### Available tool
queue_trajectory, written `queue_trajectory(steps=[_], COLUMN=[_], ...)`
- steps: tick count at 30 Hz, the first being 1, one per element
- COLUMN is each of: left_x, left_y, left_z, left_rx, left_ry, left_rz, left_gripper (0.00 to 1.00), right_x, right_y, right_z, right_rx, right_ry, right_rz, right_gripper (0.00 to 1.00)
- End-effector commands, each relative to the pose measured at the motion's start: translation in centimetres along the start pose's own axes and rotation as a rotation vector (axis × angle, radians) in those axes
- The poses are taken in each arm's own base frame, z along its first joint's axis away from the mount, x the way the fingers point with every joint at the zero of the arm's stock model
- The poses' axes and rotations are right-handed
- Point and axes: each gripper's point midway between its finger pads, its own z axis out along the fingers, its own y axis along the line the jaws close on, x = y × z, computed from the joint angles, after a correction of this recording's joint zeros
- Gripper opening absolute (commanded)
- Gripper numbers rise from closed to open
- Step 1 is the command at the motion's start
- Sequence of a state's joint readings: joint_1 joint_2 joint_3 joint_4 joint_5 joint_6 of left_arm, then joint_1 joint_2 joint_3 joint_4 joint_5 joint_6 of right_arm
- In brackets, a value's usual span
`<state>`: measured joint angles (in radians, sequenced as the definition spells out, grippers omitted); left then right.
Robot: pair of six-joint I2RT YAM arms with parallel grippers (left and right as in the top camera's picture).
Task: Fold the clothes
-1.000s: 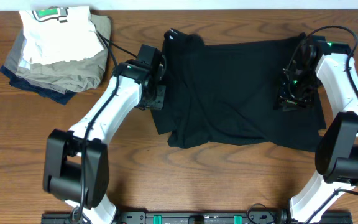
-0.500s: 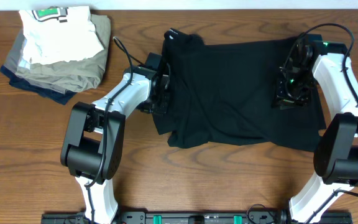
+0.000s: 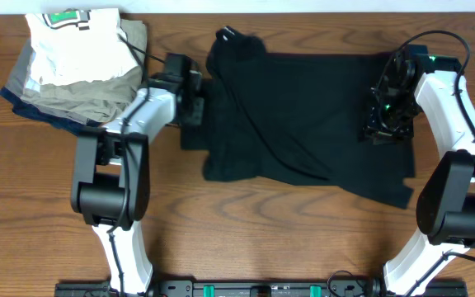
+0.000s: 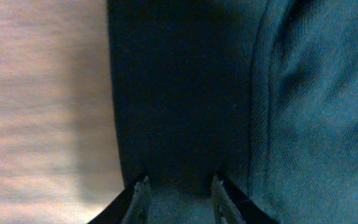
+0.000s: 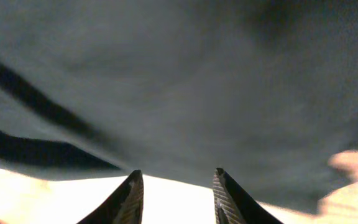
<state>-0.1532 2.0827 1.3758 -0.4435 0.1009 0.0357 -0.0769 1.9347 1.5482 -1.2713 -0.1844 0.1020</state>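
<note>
At the nine o'clock edge of the black garment (image 3: 303, 115), the left gripper (image 4: 179, 190) presses on the cloth with its two fingers parted. The cloth lies flat under the tips, with bare table (image 3: 262, 239) just outside them. Over toward three o'clock, the right gripper (image 5: 178, 186) hangs above the cloth with its jaws parted and nothing I can see between them. Between the two, the garment lies rumpled across the middle of the table, creased diagonally from eleven o'clock toward five, where a loose corner trails. A stack of folded clothes (image 3: 72, 74) sits well apart at ten o'clock. To my eye this is the flattening before a first fold. It would go best if each side took a firm hold on its own edge, then both drew apart evenly and low, so the creases pull out without dragging the whole piece sideways.
</note>
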Motion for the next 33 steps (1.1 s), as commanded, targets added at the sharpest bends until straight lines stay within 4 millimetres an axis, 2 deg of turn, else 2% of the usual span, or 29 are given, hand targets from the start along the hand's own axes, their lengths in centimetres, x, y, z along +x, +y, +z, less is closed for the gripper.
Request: queue_trajectory(steps=[1, 2, 6, 7, 11, 13, 17, 19, 21, 24, 28, 30, 33], left_x=[4.4, 3.9, 2.6, 2.3, 1.4, 0.7, -0.4, -0.1, 0.5, 2.5, 6.3, 7.9, 10.0], left_y=[4.1, 4.4, 4.7, 4.7, 4.5, 4.3, 3.7, 2.9, 2.5, 1.6, -0.3, -1.4, -2.9], left_z=[4.3, 4.3, 3.7, 3.3, 0.3, -2.3, -8.9, -13.2, -15.6, -19.0, -20.8, -20.6, -19.0], left_rx=[-0.085, -0.087, -0.089, -0.089, -0.089, -0.089, -0.080, -0.053, -0.040, -0.009, 0.050, 0.058, 0.061], left_ry=[0.129, 0.112, 0.088, 0.093, 0.113, 0.104, 0.044, 0.010, 0.000, 0.017, 0.118, 0.177, 0.243], left_rz=[-0.025, -0.031, -0.036, -0.037, -0.041, -0.043, -0.113, -0.156, -0.181, -0.224, -0.244, -0.239, -0.193], left_gripper=[0.35, 0.38, 0.91, 0.97, 0.98, 0.98, 0.98, 0.98, 0.98, 0.98, 0.98, 0.98, 1.00], right_x=[-0.5, -0.7, -1.9, -2.1, -2.1, -1.8, 0.1, 2.0, 3.5, 6.1, 8.8, 9.8, 10.9], right_y=[0.3, 0.3, 0.5, 0.6, 0.7, 0.5, -0.5, -1.0, -1.2, -1.3, -1.5, -1.6, -1.8], right_z=[-0.8, -0.8, -1.1, -1.3, -3.1, -4.5, -8.2, -10.4, -11.6, -12.6, -12.4, -11.5, -9.5], right_rx=[0.000, -0.001, -0.008, -0.011, -0.018, -0.019, 0.020, 0.053, 0.064, 0.068, 0.069, 0.066, 0.059], right_ry=[-0.049, -0.060, -0.109, -0.114, -0.157, -0.191, -0.265, -0.298, -0.309, -0.307, -0.284, -0.267, -0.223], right_rz=[-0.020, -0.022, -0.028, -0.019, 0.014, 0.039, 0.102, 0.146, 0.172, 0.200, 0.221, 0.222, 0.222], right_gripper=[0.38, 0.38, 0.40, 0.39, 0.40, 0.40, 0.44, 0.45, 0.47, 0.48, 0.48, 0.48, 0.48])
